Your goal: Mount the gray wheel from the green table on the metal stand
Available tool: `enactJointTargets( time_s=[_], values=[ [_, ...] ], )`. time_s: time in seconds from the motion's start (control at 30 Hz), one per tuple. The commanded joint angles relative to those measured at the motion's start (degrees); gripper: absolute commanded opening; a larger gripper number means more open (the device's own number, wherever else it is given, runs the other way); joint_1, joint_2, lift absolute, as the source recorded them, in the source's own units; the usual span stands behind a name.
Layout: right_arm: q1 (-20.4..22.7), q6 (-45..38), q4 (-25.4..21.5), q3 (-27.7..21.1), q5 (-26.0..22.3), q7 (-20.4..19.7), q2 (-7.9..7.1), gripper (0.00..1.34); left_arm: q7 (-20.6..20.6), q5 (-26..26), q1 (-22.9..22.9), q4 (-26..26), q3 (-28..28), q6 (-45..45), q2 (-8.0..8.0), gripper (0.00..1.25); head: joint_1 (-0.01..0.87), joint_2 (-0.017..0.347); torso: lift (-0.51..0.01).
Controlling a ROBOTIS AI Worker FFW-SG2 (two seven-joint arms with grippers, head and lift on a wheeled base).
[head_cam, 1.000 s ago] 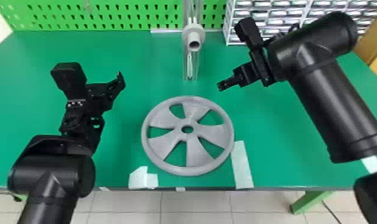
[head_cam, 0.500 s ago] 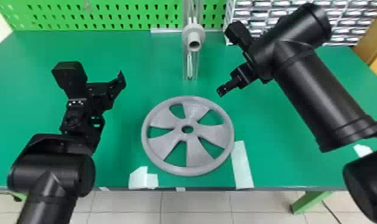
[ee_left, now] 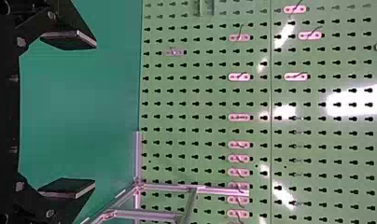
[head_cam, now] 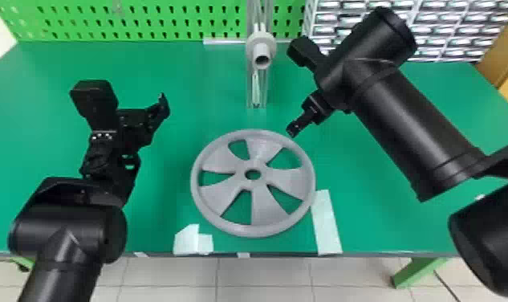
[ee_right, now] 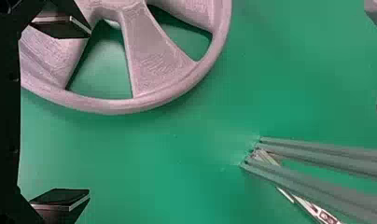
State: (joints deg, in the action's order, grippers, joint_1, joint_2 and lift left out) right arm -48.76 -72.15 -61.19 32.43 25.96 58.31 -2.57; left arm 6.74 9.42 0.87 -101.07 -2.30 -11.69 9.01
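Right gripper (ee_right: pixel 89 112): jaws spread, one finger over the spokes, the other over bare tabletop, with the rim of the gray five-spoked wheel (head_cam: pixel 267 209) crossing the view between them. Can't tell how high they sit; we see no grip. The wheel lies flat on the green table (head_cam: pixel 385 225). Left gripper (ee_left: pixel 95 114): jaws also spread, well apart from the wheel, on its left side. Clear-looking upright metal stand (ee_right: pixel 317 156) rises beyond the right jaws, light gray tubular peg (head_cam: pixel 261 50) facing us.

Risks we'd flag: if the right jaws come down off line, a fingertip could land on the rim and shove the wheel instead of straddling it. A one-sided pinch could let it tilt or twist. If we swing too far forward, the jaws or wheel could knock the uprights. Later, a tilted hub hole would likely jam on the peg.
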Motion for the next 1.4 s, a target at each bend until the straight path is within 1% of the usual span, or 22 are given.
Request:
enactJointTargets(
  time_s=[0.0,0.3,0.53,0.8,1.1,1.37],
  values=[
    [-0.1,0.0,0.5,0.3,0.8,0.2,0.37,1.24,0.0,0.2,-0.2,0.0,-0.3,0.0,0.39,1.02,0.867,0.052,-0.100],
    [-0.3,0.0,2.2,2.1,1.6,0.8,0.72,1.24,0.0,0.3,-0.2,0.0,-0.6,0.0,0.65,1.02,0.867,0.052,-0.100],
    [-0.3,0.1,3.2,2.3,1.6,0.8,0.72,1.24,0.1,0.8,-0.5,0.0,-1.0,0.0,1.27,1.02,0.867,0.052,-0.100],
    [0.0,0.1,5.5,2.6,1.5,0.8,1.07,1.24,0.3,0.7,-0.4,0.0,-1.2,0.0,1.36,1.02,0.867,0.052,-0.100],
    [0.6,1.0,7.7,0.1,2.3,0.8,1.69,1.24,0.3,0.8,-0.7,0.0,-1.4,0.0,1.45,1.02,0.867,0.052,-0.100],
    [0.5,2.5,10.1,-0.5,2.5,0.2,2.39,1.24,0.3,0.8,-1.0,0.0,-1.6,0.0,1.62,1.02,0.867,0.052,-0.100]
  ],
)
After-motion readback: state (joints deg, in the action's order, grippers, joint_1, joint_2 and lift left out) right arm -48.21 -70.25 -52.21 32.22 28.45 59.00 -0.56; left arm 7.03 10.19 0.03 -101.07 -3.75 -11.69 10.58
